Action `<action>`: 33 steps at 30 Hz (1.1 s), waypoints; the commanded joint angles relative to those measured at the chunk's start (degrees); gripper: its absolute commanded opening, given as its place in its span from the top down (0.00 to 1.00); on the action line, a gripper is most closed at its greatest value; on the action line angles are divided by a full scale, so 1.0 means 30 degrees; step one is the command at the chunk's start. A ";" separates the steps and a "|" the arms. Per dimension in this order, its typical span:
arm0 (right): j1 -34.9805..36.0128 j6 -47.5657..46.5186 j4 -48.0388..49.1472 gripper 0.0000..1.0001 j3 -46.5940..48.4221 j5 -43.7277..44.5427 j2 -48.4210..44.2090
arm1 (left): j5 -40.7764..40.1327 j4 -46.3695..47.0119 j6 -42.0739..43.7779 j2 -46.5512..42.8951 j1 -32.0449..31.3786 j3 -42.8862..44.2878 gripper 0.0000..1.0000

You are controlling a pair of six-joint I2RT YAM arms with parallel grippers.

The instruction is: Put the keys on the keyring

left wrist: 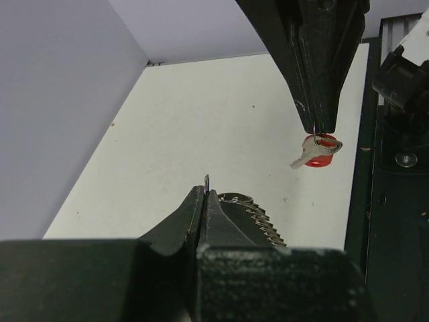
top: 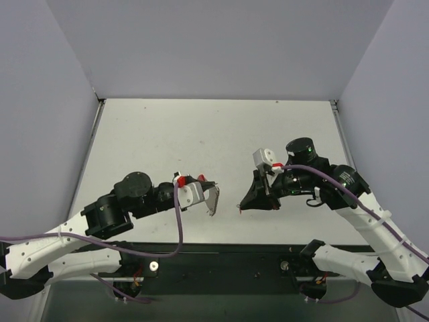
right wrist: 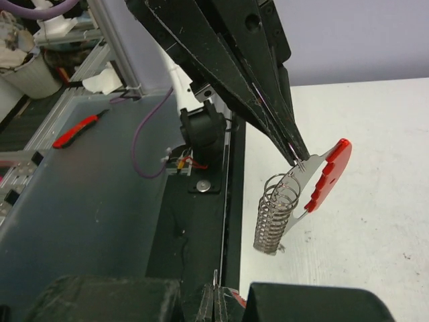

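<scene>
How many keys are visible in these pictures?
1. The key hangs at the tip of the right gripper, in front of a red piece; more may be hidden.

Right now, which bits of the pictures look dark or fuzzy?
Left wrist view: the left gripper up close is a dark shape, while the key hangs clear. Right wrist view: the keyring glints, in focus. Top view: even light, but both are tiny.

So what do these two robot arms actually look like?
The left arm and right arm match: white lower links, bulky black round joints, a purple cable looping along each. Each wrist carries a white camera box with red trim. The left gripper and right gripper are slim, black, tapered.
</scene>
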 commanded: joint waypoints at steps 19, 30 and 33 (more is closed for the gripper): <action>0.0771 -0.2495 -0.1448 1.00 0.2585 -0.2364 0.2763 | -0.1016 0.1377 0.1871 0.0153 -0.3076 -0.0977 1.00; 0.0829 -0.2436 -0.1185 1.00 0.2762 -0.2540 0.3466 | -0.1016 0.1055 0.1725 0.0446 -0.3400 -0.0919 1.00; 0.0858 -0.2319 -0.1009 1.00 0.2849 -0.2511 0.3525 | -0.1074 0.1084 0.1725 0.0387 -0.3400 -0.0949 1.00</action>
